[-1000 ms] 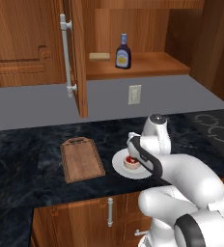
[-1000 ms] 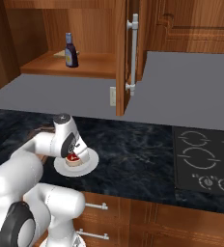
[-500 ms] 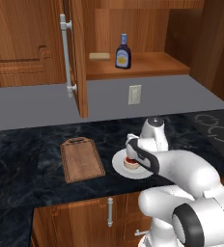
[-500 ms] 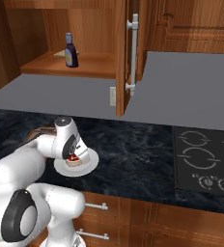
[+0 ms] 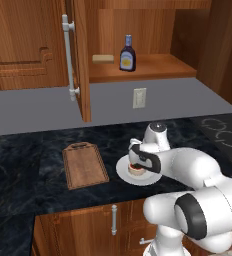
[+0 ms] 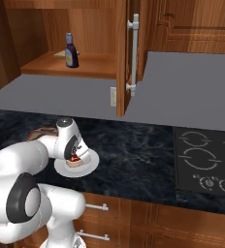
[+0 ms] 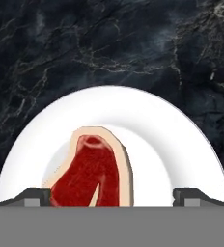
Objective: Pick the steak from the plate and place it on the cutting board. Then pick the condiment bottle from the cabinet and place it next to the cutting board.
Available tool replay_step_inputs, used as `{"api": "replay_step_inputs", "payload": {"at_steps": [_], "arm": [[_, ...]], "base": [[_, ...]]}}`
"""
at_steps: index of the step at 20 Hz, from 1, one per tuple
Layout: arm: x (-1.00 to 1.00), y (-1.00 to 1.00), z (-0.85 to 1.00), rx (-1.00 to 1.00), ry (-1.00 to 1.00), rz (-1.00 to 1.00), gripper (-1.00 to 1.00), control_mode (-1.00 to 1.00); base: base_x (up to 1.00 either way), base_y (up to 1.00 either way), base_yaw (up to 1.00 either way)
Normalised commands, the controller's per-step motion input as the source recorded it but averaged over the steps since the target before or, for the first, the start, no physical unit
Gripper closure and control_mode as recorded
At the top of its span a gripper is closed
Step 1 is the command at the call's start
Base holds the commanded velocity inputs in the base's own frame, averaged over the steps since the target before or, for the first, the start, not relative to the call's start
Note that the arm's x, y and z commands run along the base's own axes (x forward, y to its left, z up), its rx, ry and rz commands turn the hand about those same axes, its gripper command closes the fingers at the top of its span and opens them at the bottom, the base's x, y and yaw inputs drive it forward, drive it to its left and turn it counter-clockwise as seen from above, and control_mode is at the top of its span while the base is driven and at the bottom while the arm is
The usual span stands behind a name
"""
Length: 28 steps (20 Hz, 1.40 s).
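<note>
The raw red steak (image 7: 94,173) with its pale fat rim lies on the white plate (image 7: 176,140), on the dark marble counter. My gripper (image 7: 111,198) hangs open just above it, one fingertip (image 7: 34,197) on each side of the meat and touching nothing. From the left base view the gripper (image 5: 134,162) covers part of the steak (image 5: 134,171) on the plate (image 5: 124,172). The wooden cutting board (image 5: 84,166) lies bare to the plate's left. The condiment bottle (image 5: 127,54) stands upright on the shelf of the open cabinet (image 5: 143,70).
A flat tan block (image 5: 103,58) lies on the shelf left of the bottle. The cabinet door (image 5: 28,45) with its grey bar handle stands open. A stovetop (image 6: 201,155) is set into the counter at the right. A wall outlet (image 5: 139,97) sits behind the plate.
The hand has sunk a little closer to the plate and shifted slightly left. The jaws stayed open; the steak has not moved.
</note>
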Motion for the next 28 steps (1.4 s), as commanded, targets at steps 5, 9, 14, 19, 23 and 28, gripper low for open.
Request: {"api": "replay_step_inputs", "payload": {"at_steps": [5,9,14,19,23,28], "arm": [[0.08,0.0,-0.15,0.0,0.0,-0.02,-1.0,-1.0],[0.07,0.0,-0.16,0.0,0.0,-0.02,-1.0,-1.0],[0.06,0.01,-0.16,0.0,0.0,-0.02,-1.0,-1.0],[0.08,0.01,-0.14,0.0,0.0,-0.02,-1.0,-1.0],[0.09,0.0,-0.14,0.0,0.0,-0.02,-1.0,-1.0],[0.12,0.0,-0.13,0.0,0.0,-0.02,-1.0,-1.0]], "base": [[0.0,0.0,0.0],[0.0,0.0,0.0],[0.0,0.0,0.0],[0.0,0.0,0.0],[0.0,0.0,0.0],[0.0,0.0,0.0]]}}
